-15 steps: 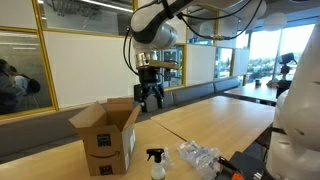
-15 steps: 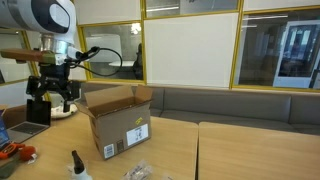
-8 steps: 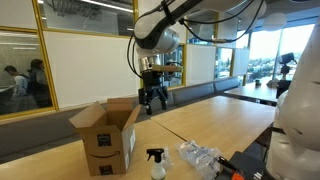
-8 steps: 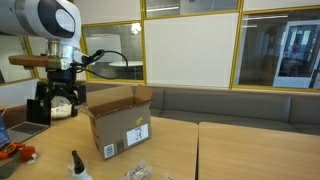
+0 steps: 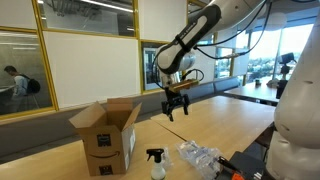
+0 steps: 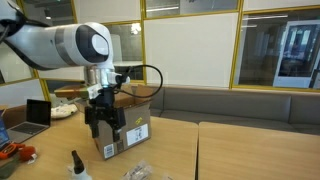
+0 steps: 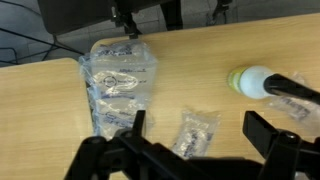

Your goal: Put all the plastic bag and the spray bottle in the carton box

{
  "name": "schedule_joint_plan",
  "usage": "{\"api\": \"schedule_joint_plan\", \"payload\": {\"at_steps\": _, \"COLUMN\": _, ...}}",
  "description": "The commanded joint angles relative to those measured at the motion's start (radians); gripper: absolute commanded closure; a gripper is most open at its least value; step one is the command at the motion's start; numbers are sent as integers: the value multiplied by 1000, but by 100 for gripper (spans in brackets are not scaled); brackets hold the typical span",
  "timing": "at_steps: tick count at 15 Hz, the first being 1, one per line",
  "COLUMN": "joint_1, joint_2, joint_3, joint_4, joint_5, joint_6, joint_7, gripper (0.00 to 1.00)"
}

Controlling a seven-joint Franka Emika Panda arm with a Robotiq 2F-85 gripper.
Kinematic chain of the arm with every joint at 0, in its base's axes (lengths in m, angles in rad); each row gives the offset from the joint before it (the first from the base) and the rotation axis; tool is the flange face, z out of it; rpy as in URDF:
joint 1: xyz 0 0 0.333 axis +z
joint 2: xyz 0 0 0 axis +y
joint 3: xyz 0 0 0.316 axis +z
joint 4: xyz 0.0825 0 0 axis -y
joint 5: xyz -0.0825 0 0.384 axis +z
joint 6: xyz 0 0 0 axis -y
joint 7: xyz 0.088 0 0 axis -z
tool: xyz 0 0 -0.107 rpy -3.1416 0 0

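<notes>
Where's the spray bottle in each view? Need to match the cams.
In an exterior view: spray bottle stands bottom centre, between the carton box and the plastic bag.
In an exterior view: spray bottle stands bottom left, plastic bag to its right at the bottom edge.
Wrist view: spray bottle at the right, black head toward the right edge.
Shared landmark: the plastic bag, visible in all three.

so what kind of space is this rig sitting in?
Most likely an office or meeting area. Yellow-framed glass partitions line the room, a long grey bench runs under them, and a laptop sits open at one of the wooden tables.
</notes>
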Motion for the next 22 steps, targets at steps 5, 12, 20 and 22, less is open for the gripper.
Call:
{"api": "schedule_joint_plan", "payload": {"at_steps": 5, "joint_1": -109, "joint_2": 118, "joint_3": -75, "joint_4": -126, "joint_5": -219, "joint_6": 217, "joint_7": 386, "gripper": 0}}
{"api": "schedule_joint_plan", "payload": {"at_steps": 12, "joint_1": -95, "joint_2": 278, "joint_3": -158, "joint_4": -146, "joint_5": -348, "joint_6": 296, "joint_7": 837, "gripper": 0}}
{"api": "schedule_joint_plan", "payload": {"at_steps": 20, "joint_1": -48, "joint_2": 474, "joint_3": -207, "joint_4": -73, "joint_5": -226, "joint_6": 368, "joint_7": 1208, "gripper": 0}}
{"api": "schedule_joint_plan", "payload": {"at_steps": 22, "joint_1": -47, "joint_2": 523, "joint_3": -219, "joint_4": -62, "joint_5": -162, "joint_6": 425, "joint_7": 1256, "gripper": 0}}
